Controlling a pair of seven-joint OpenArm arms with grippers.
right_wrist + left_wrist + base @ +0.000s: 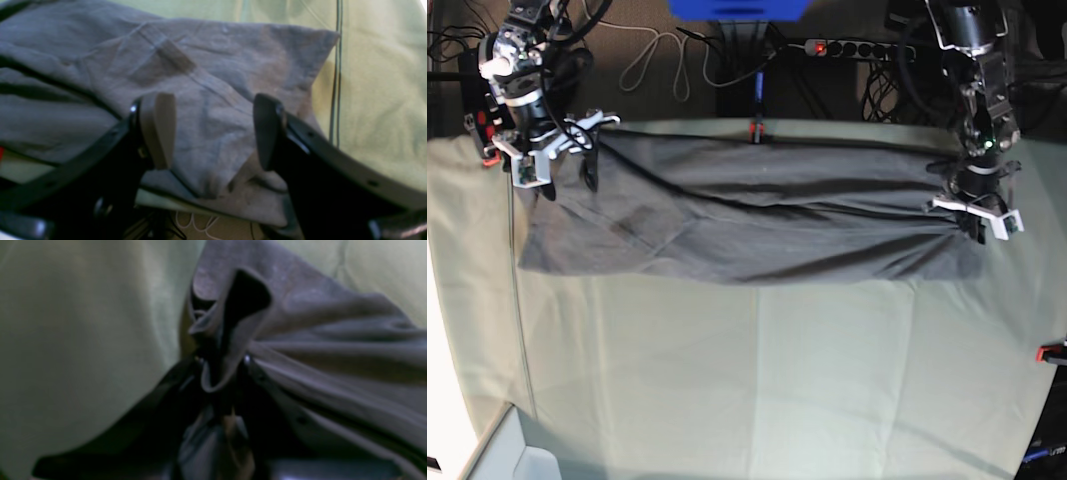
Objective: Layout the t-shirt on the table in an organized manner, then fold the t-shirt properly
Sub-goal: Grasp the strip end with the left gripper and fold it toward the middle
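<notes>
The dark grey t-shirt (pixel 747 225) lies stretched in a long, wrinkled band across the far half of the table (pixel 757 380). My left gripper (pixel 222 373) is shut on a bunched fold of the t-shirt (pixel 327 350) at its end on the base view's right (pixel 975 225). My right gripper (pixel 213 133) hangs open over the t-shirt's other end (pixel 213 76). Its tan pad (pixel 161 128) and dark finger (pixel 265 130) stand wide apart with cloth behind the gap and nothing gripped. In the base view it sits at the far left (pixel 567 182).
Red clamps hold the table cover at the far edge (pixel 754 130) and the right edge (pixel 1052 350). A power strip (pixel 827 47) and loose cables (pixel 662 60) lie behind the table. A white box (pixel 517 460) sits at the near left corner.
</notes>
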